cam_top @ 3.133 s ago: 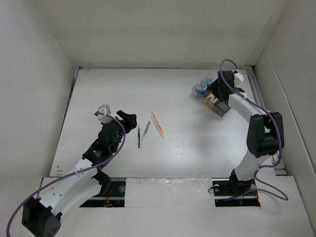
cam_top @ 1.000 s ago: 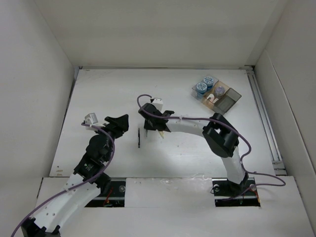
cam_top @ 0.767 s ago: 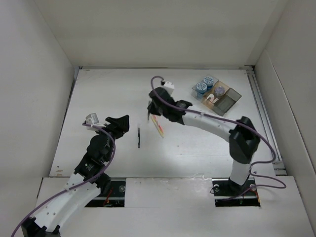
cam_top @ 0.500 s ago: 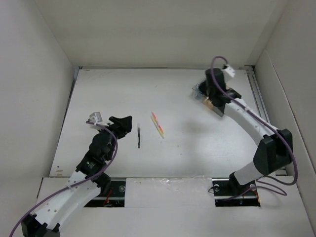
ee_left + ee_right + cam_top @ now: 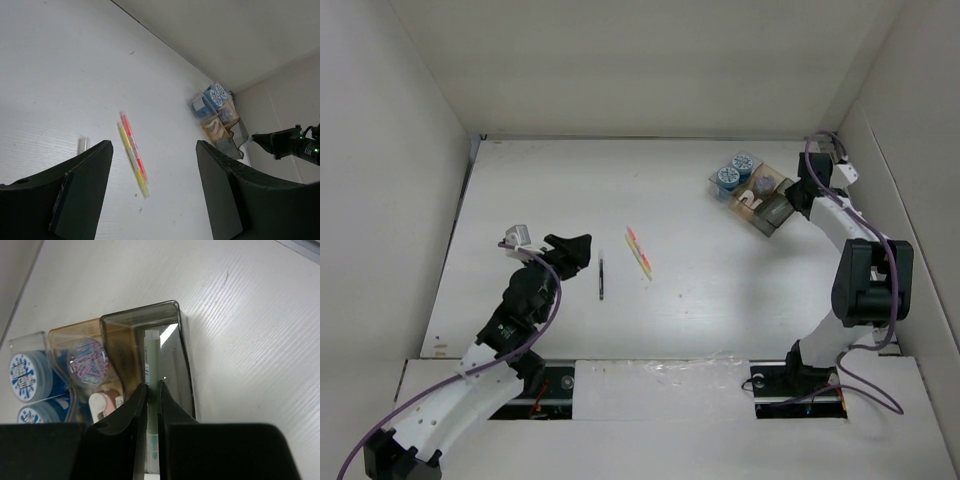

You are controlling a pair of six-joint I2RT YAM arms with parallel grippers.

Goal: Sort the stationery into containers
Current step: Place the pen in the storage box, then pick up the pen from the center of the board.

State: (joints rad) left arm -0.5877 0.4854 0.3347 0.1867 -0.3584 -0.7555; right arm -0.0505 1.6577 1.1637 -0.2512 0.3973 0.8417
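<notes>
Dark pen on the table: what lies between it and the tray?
The yellow and pink pens, near the dark pen; past them the table is bare up to the tray. The top view shows this.

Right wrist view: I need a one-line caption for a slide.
Right claw shut on a grey-green pen, lined up with the smoky grey compartment of the organizer tray, blue tape rolls alongside.

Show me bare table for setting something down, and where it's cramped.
Free: the far-left stretch of table beyond the left gripper, and the wide middle between the yellow and pink pens and the tray. Cramped: the far-right corner, where the right gripper holds a grey-green pen over the tray, and around the dark pen.
</notes>
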